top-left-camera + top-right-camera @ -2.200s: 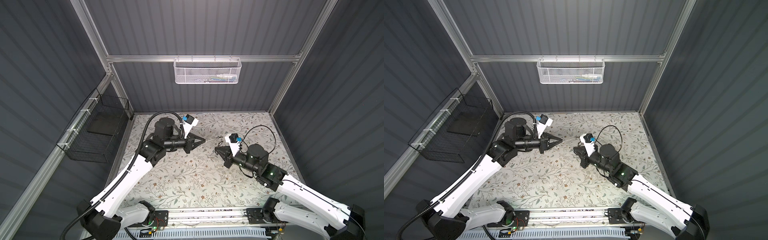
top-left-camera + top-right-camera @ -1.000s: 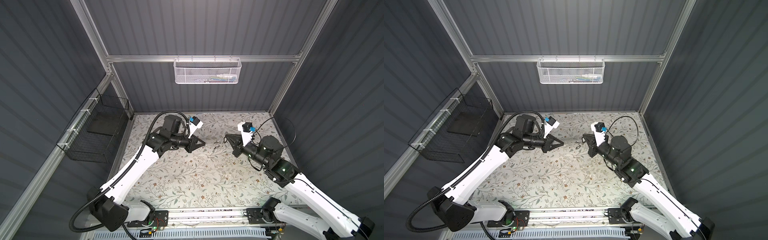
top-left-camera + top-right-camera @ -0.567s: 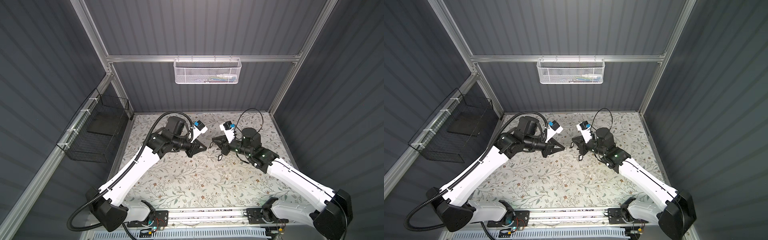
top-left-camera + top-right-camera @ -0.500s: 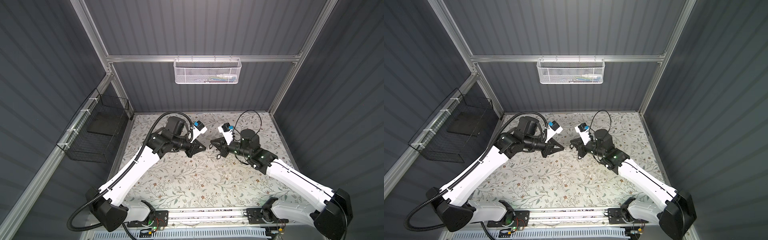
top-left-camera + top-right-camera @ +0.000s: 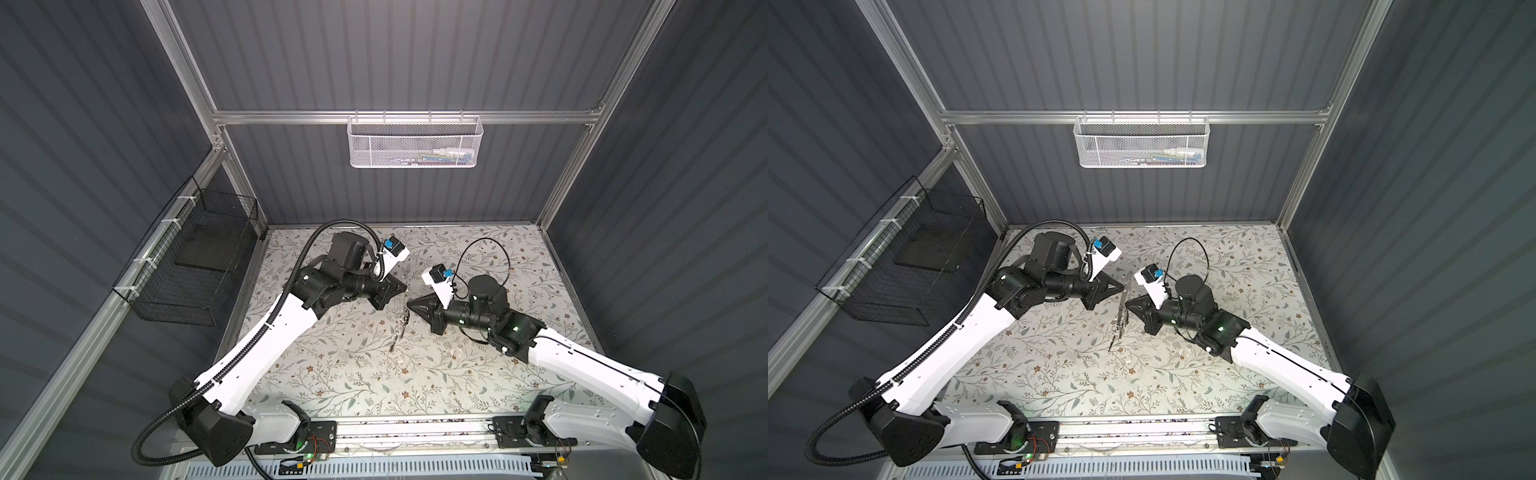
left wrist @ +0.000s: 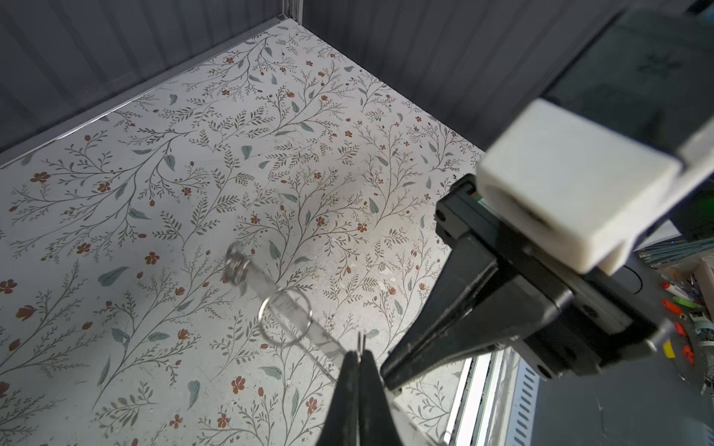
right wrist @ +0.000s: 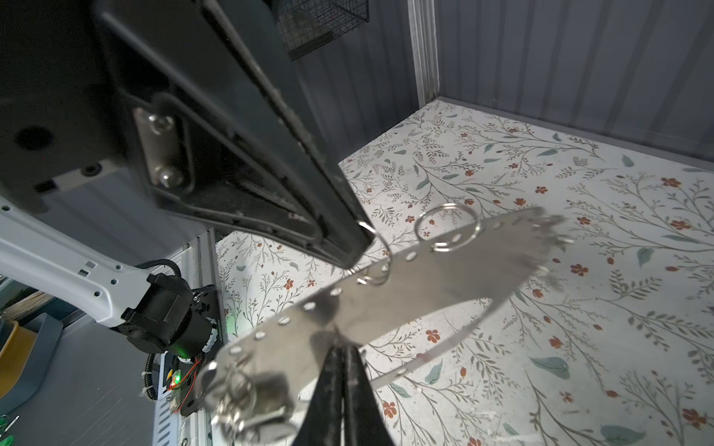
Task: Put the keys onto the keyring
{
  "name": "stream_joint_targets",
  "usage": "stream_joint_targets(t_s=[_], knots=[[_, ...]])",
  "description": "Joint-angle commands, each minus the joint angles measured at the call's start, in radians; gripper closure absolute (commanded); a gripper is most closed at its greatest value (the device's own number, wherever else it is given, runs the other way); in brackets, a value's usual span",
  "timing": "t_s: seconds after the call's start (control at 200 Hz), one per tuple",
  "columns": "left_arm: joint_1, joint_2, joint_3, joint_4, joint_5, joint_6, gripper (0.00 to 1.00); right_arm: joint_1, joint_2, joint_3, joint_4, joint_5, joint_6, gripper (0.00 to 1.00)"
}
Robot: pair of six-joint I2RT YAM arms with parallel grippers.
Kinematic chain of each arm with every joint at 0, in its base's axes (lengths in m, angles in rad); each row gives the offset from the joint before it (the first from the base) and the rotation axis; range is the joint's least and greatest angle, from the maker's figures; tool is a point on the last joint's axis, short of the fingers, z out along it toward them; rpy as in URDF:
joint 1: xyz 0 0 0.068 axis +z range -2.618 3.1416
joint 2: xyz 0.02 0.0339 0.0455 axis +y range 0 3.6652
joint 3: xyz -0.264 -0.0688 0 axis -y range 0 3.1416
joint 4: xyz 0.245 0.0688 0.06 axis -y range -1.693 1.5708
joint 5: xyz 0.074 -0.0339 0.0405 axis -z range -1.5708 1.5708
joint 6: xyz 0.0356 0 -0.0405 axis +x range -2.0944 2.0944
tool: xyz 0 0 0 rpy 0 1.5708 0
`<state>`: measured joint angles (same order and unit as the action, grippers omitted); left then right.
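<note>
The keyring, a flat grey metal plate with holes along its rim, hangs in the air at mid-table, edge-on in both top views. My right gripper is shut close beside it but does not hold it. My left gripper is shut on the wire of a small split ring on the rim, close beside the right gripper. A second split ring hangs free. A blurred bunch of rings dangles from the plate's lower end. I cannot tell whether the keys are among them.
The floral-patterned table lies below the two arms. A white mesh basket hangs on the back wall and a black wire basket on the left wall. The frame rail runs along the front edge.
Over the last second my right arm moved in a little from the right, close to the left gripper at mid-table. The left gripper barely shifted.
</note>
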<state>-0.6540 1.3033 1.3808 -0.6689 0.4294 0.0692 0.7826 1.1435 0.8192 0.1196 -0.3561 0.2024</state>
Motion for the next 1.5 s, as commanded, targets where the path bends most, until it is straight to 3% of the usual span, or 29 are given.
stream_joint_targets(t_s=[0.0, 0.315, 0.77, 1.056, 1.221, 1.346, 1.441, 1.496], knots=[[-0.001, -0.059, -0.054, 0.08, 0.006, -0.029, 1.0, 0.0, -0.053, -0.018, 0.023, 0.088, 0.001, 0.92], [-0.001, -0.138, -0.161, 0.211, 0.07, -0.069, 1.0, -0.057, -0.161, -0.023, 0.001, 0.086, -0.031, 0.92], [-0.001, -0.134, -0.157, 0.177, 0.164, -0.055, 1.0, -0.057, -0.118, 0.047, -0.021, -0.037, -0.053, 0.92], [-0.001, -0.122, -0.156, 0.153, 0.18, -0.042, 1.0, -0.051, -0.113, 0.056, -0.003, -0.041, -0.057, 0.91], [-0.001, -0.12, -0.154, 0.153, 0.171, -0.042, 1.0, -0.039, -0.1, 0.064, -0.007, -0.046, -0.063, 0.92], [-0.001, -0.13, -0.155, 0.149, 0.116, -0.044, 1.0, -0.038, -0.095, 0.064, -0.029, 0.049, -0.058, 0.93], [-0.001, -0.154, -0.174, 0.155, 0.05, -0.047, 1.0, -0.047, -0.087, 0.059, -0.068, 0.108, -0.041, 0.89], [-0.001, -0.17, -0.186, 0.156, 0.017, -0.046, 1.0, -0.061, -0.085, 0.039, -0.076, 0.107, -0.012, 0.81]])
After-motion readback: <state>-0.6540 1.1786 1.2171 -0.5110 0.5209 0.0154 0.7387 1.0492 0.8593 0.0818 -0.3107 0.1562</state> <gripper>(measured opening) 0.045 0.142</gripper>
